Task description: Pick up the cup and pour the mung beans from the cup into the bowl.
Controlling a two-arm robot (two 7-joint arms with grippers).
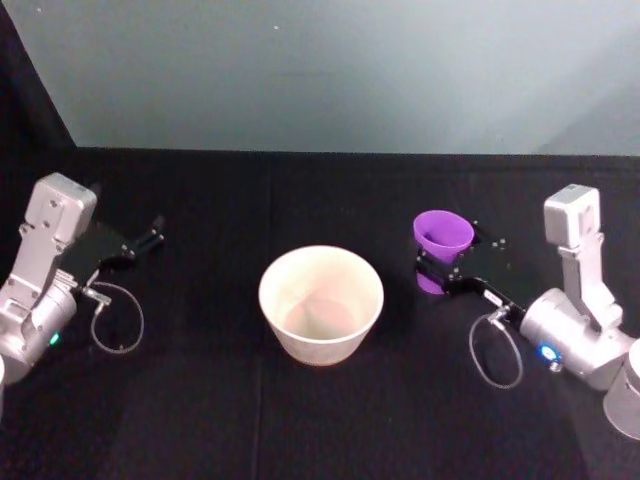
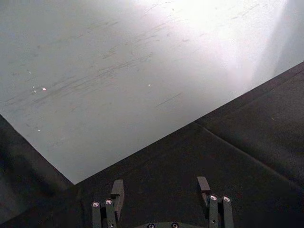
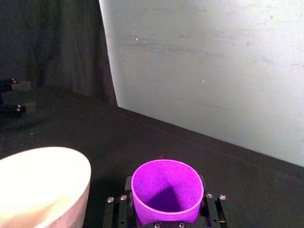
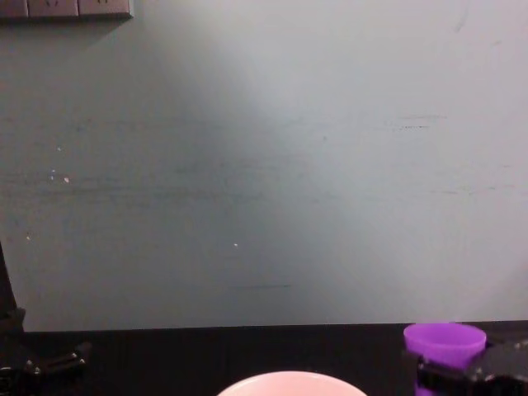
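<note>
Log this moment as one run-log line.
right gripper: shut on cup, upright, right of bowl | left gripper: open, parked left | bowl: no beans visible | pour: not begun

From my station I see a black cloth-covered counter (image 1: 320,420) running back to a plain pale grey-green wall (image 4: 264,165), faintly streaked and washed by a bright patch of light (image 2: 213,28), with a dark curtain (image 3: 52,47) at the left and socket plates (image 4: 66,8) high up.

Head high, chest low; common bowl (image 1: 300,345)
</note>
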